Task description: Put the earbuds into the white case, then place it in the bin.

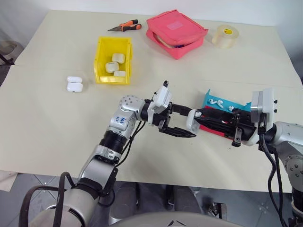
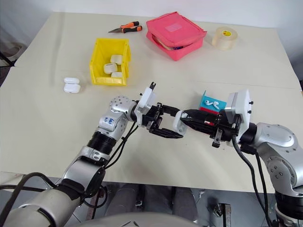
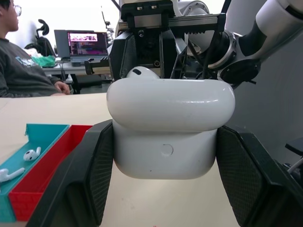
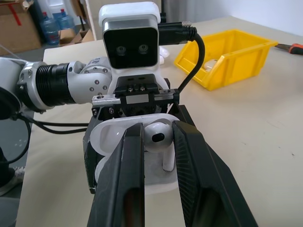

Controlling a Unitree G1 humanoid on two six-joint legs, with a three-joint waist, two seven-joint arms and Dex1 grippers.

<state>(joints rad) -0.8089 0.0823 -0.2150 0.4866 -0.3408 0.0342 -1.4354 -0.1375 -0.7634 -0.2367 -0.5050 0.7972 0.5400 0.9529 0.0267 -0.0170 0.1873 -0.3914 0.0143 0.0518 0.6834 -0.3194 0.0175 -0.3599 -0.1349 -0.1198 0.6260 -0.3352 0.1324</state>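
Glossy white rounded earbud case, lid open, sits clenched between the left gripper's black fingers above the cream table. Facing it, the right gripper pinches a tiny white earbud at the case's mouth. More earbuds lie in the teal tray; the yellow plastic bin stands well apart.

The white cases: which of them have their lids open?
The white case held in the left gripper above the table, lid up. The case beside the bin is open too.
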